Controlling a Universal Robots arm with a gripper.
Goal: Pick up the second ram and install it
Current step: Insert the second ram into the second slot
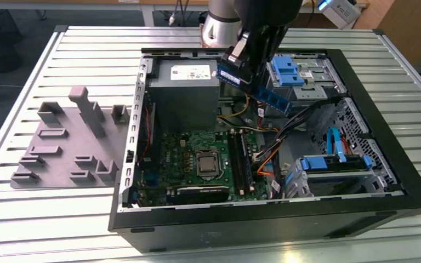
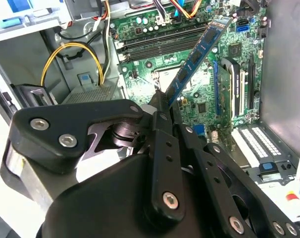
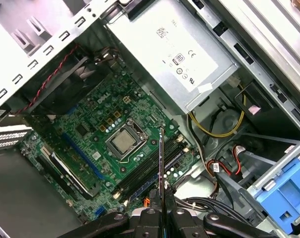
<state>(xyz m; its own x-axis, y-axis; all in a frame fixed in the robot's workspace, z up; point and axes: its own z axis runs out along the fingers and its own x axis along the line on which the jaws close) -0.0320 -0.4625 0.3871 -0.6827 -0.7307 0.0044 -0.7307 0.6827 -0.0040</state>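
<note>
The black multi-link tool (image 2: 162, 101) is clamped narrow on one end of the second ram (image 2: 199, 52), a long thin blue circuit-board stick with black chips. In the exterior view the tool (image 1: 238, 55) holds the stick (image 1: 258, 90) tilted in the air above the open black computer case (image 1: 386, 181), over the far middle part beside the grey metal power supply box (image 1: 185, 90). In the first wrist view the stick (image 3: 161, 168) appears edge-on as a thin line rising from the tool (image 3: 161, 210) toward the green motherboard (image 3: 100, 124). The silver square processor (image 3: 123, 142) sits in its socket, with long black memory slots (image 3: 155, 168) just beside it; whether a slot is already filled is hard to tell. The power supply's white label (image 3: 182, 59) carries print too small to make out. Yellow cables (image 2: 73, 54) loop near the supply. Blue plastic drive brackets (image 1: 287, 71) sit at the case's far right. On the exterior view's left, a grey plastic tray with upright blocks (image 1: 72, 142) lies on the slatted metal bench (image 1: 20, 208), well apart from the stick. The arm is cut off at the frame edge.
</note>
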